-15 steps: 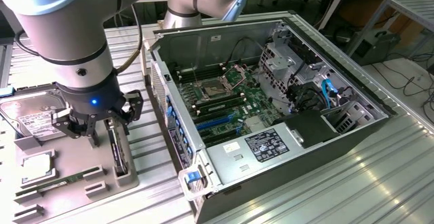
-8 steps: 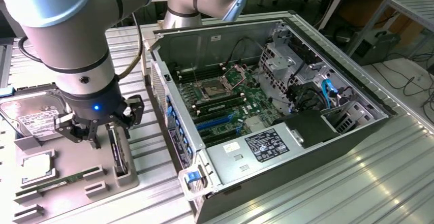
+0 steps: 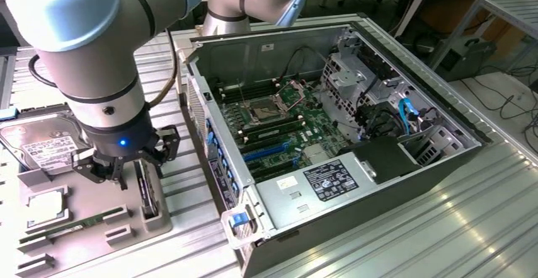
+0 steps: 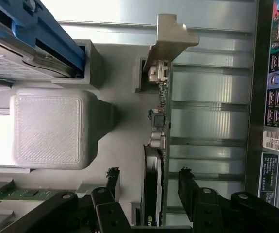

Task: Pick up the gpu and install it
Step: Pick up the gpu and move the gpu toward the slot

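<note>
Over the grey holder (image 3: 88, 193), my end effector (image 3: 125, 172) hangs spread wide astride the gpu (image 3: 148, 196).
Exterior view: closing off-centre could, I judge, tip the card in its slot; the holder also carries a hard drive (image 3: 40, 144), with the uncovered computer case (image 3: 278, 45) beside it. Wrist view: my fingers (image 4: 187, 182) flank the card without touching it.

An open computer case (image 3: 278, 45) is seen lying on the ribbed metal table (image 3: 470, 227), motherboard (image 3: 281, 130) exposed. At its nine o'clock a grey fixture (image 3: 84, 193) is set, with a silver hard drive (image 3: 38, 142) held at eleven o'clock and a green memory stick (image 3: 72, 225) at six.
</note>
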Robot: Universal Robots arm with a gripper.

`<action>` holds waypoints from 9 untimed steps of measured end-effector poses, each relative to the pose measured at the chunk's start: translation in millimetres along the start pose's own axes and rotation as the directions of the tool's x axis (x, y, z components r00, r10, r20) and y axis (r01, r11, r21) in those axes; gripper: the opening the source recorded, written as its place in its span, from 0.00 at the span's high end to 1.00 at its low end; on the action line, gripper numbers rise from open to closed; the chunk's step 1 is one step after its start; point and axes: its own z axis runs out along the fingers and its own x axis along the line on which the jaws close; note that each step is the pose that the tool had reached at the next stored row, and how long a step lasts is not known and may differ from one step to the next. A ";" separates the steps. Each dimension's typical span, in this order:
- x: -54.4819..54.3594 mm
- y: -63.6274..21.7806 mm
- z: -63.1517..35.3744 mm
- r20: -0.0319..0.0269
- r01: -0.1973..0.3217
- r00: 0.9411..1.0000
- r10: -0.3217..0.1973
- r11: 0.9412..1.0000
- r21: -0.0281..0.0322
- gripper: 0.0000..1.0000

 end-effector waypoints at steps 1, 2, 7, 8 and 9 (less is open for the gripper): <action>0.0 -0.1 3.3 0.000 0.000 1.000 0.000 1.000 0.000 0.40; 0.1 -0.1 4.5 0.000 0.000 1.000 0.000 1.000 0.000 0.40; 0.1 -0.2 8.8 0.000 -0.001 1.000 0.001 1.000 0.000 0.40; 0.1 -0.2 8.9 0.000 -0.001 1.000 0.001 1.000 0.000 0.40; 0.1 -0.2 8.9 0.000 -0.001 1.000 0.001 1.000 0.000 0.40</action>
